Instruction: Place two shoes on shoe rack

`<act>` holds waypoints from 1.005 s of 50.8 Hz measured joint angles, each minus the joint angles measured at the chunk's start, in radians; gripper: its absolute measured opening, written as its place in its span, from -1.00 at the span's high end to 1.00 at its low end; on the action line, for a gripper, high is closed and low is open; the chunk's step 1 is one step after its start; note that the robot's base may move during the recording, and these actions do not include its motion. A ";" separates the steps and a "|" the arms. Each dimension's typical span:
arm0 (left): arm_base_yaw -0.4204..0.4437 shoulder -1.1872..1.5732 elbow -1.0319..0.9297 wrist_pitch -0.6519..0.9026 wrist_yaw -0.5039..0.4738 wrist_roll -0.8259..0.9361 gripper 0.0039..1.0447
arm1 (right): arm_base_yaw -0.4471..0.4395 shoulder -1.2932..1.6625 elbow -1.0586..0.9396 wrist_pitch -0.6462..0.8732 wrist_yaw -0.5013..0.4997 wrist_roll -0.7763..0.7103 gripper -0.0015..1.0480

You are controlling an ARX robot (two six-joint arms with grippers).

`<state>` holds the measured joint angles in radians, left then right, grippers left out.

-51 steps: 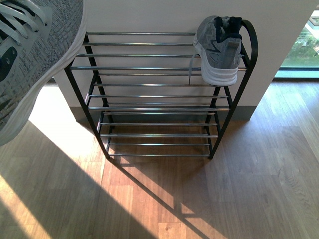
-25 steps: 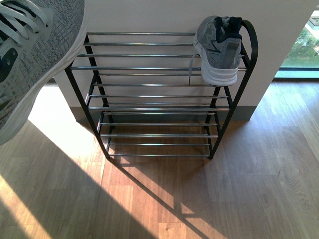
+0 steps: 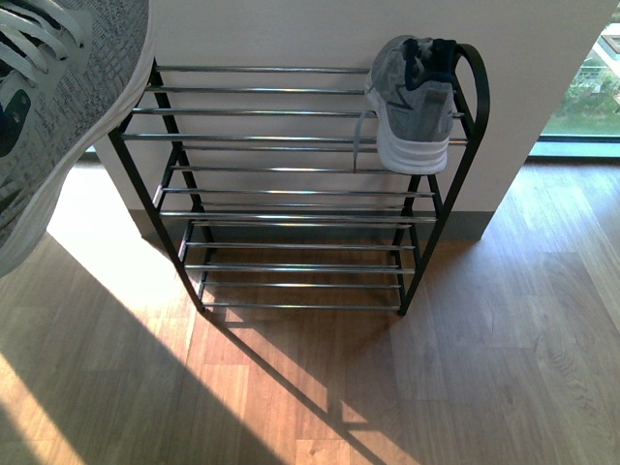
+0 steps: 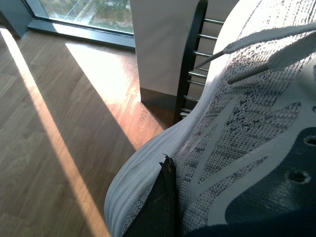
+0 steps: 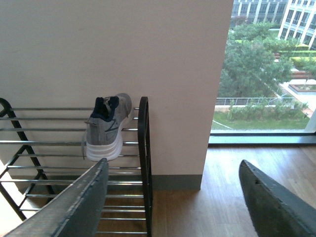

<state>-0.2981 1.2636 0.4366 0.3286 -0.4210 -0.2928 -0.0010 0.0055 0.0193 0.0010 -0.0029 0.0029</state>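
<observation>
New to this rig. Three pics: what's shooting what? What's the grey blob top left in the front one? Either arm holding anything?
It is a robot with two arms, each ending in a gripper. The front view comes from a camera on its body, looking down at a shoe rack on a wooden floor. One grey sneaker already sits on the top tier, at the right end. The blob is the held sneaker, close to that camera. The left wrist view is filled by that shoe, so the left gripper seems shut on it, though only a dark edge of it shows. The right wrist view shows the right gripper open and empty, facing the rack.
</observation>
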 joint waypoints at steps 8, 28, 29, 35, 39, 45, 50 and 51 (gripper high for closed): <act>0.000 0.000 0.000 0.000 0.005 0.000 0.98 | 0.000 0.000 0.000 0.000 0.000 0.000 -0.85; -0.008 0.001 0.000 0.000 0.024 0.000 0.98 | 0.000 0.000 0.000 -0.001 0.006 0.000 -0.82; -0.007 0.002 0.000 0.000 0.024 0.000 0.98 | 0.000 0.001 0.000 -0.001 0.006 0.000 -0.82; -0.004 0.002 0.000 0.000 0.005 -0.001 0.98 | 0.000 0.000 0.000 -0.002 0.006 0.000 -0.82; -0.008 0.026 0.030 -0.076 -0.054 -0.066 0.98 | 0.000 -0.001 0.000 -0.002 0.005 0.000 -0.82; 0.002 0.198 0.165 -0.133 0.024 -0.210 0.98 | 0.000 -0.001 0.000 -0.001 0.005 0.000 -0.82; 0.002 0.322 0.259 -0.139 0.119 -0.296 0.98 | 0.000 -0.001 0.000 -0.001 0.003 0.000 -0.82; 0.001 0.338 0.272 -0.139 0.132 -0.313 0.98 | 0.000 -0.001 0.000 -0.001 0.003 0.000 -0.82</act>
<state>-0.2974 1.6012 0.7082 0.1894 -0.2886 -0.6056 -0.0006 0.0044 0.0193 -0.0002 0.0002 0.0032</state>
